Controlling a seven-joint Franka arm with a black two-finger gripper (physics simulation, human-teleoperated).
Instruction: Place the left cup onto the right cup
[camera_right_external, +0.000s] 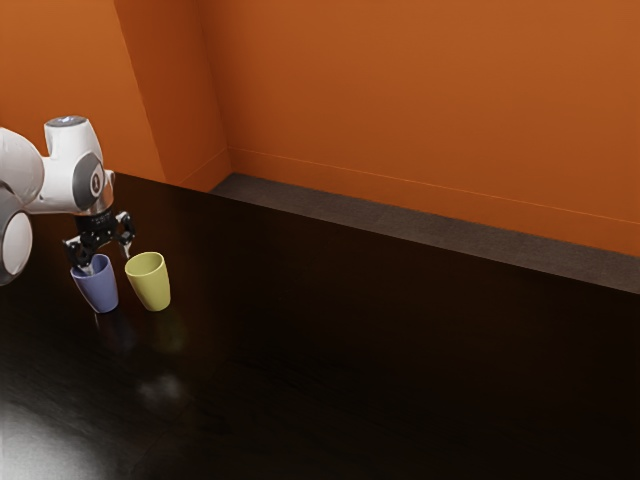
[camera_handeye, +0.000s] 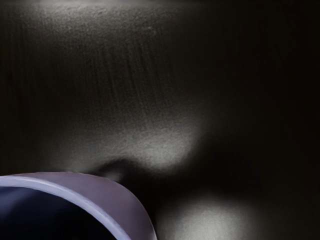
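Two cups stand upright on the dark table at the exterior view's left. The purple cup (camera_right_external: 96, 288) is the left one and the yellow-green cup (camera_right_external: 148, 281) stands just to its right, a small gap between them. My gripper (camera_right_external: 103, 261) hangs directly over the purple cup, open, its fingertips at about rim height. One finger dips toward the cup's mouth and the other is out beside the wall that faces the yellow-green cup. In the wrist view the purple cup's rim (camera_handeye: 85, 192) curves close under my hand.
The glossy black table (camera_right_external: 360, 350) stretches far toward the exterior view's right. Orange walls (camera_right_external: 420, 90) close off the back, with a grey floor strip (camera_right_external: 420, 225) along them. Bright reflections lie on the tabletop near the front left.
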